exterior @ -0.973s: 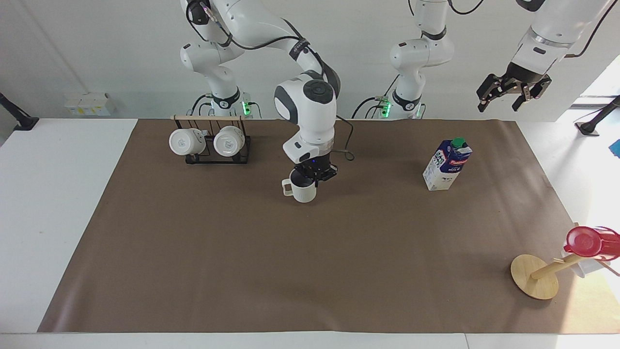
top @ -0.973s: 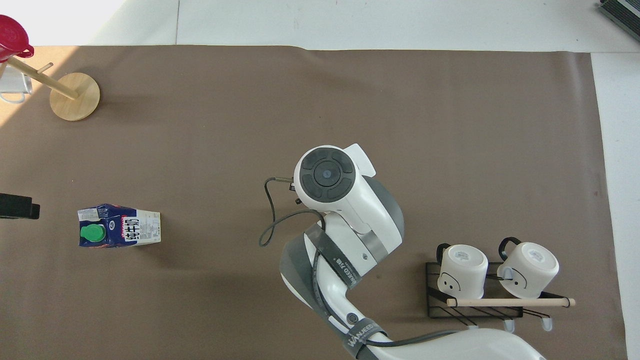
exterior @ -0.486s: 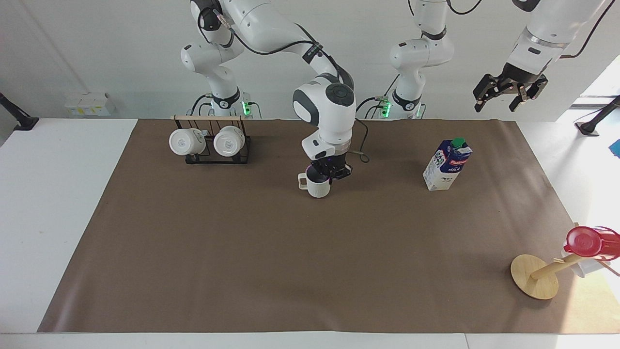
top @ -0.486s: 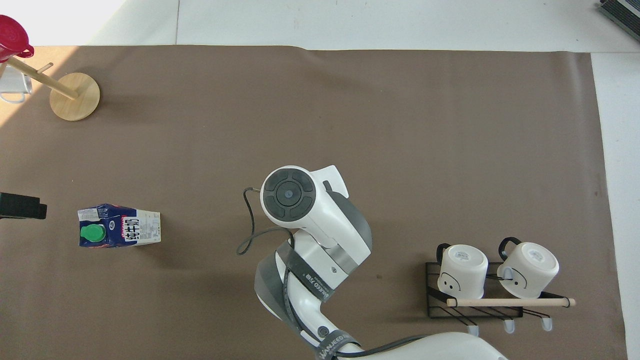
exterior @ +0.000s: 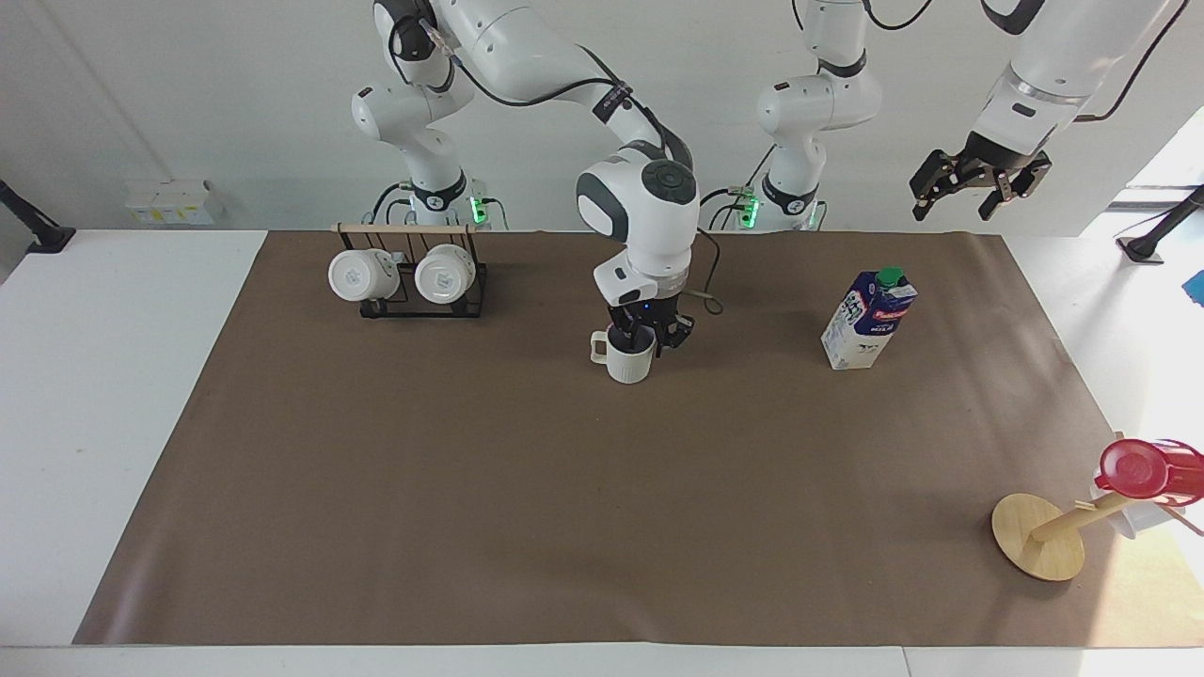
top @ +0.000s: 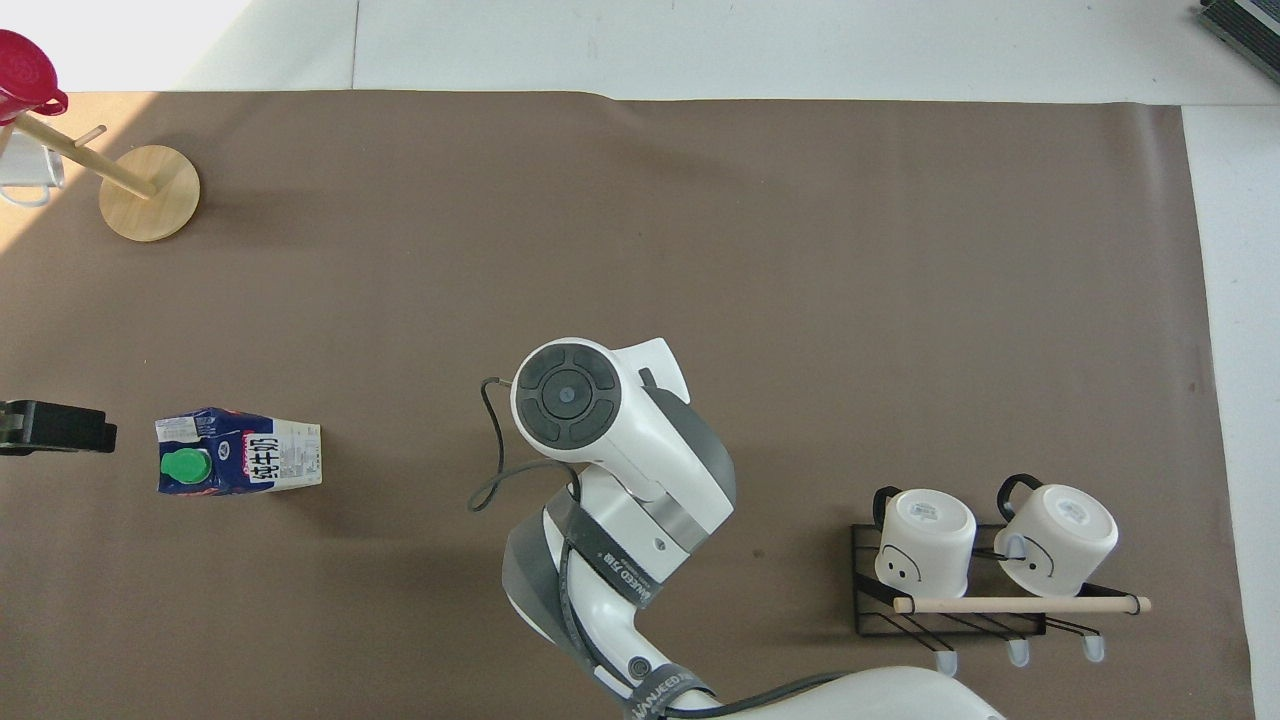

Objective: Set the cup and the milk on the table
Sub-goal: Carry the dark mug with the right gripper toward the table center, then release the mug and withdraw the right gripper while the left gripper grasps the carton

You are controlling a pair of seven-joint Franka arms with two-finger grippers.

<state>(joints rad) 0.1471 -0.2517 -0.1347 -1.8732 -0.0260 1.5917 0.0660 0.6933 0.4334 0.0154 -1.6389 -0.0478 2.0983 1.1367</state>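
The cream-white cup [exterior: 628, 357] is upright over the middle of the brown mat [exterior: 583, 508], its handle toward the right arm's end; I cannot tell whether it rests on the mat. My right gripper [exterior: 645, 338] comes straight down and is shut on the cup's rim. In the overhead view the right arm's wrist [top: 600, 430] hides the cup. The milk [exterior: 867, 320] stands upright on the mat toward the left arm's end, also in the overhead view [top: 240, 463]. My left gripper [exterior: 976, 183] hangs open high in the air beside the milk, at the mat's end [top: 55, 437].
A black wire rack [exterior: 414, 282] holds two white mugs on their sides toward the right arm's end, near the robots [top: 990, 560]. An upright wooden stand [exterior: 1039, 536] with a red cup [exterior: 1143, 470] stands at the mat's corner farthest from the robots, at the left arm's end.
My right arm has carried the cup toward the milk and a little nearer to the robots. My left gripper has drifted slightly toward the milk, still high.
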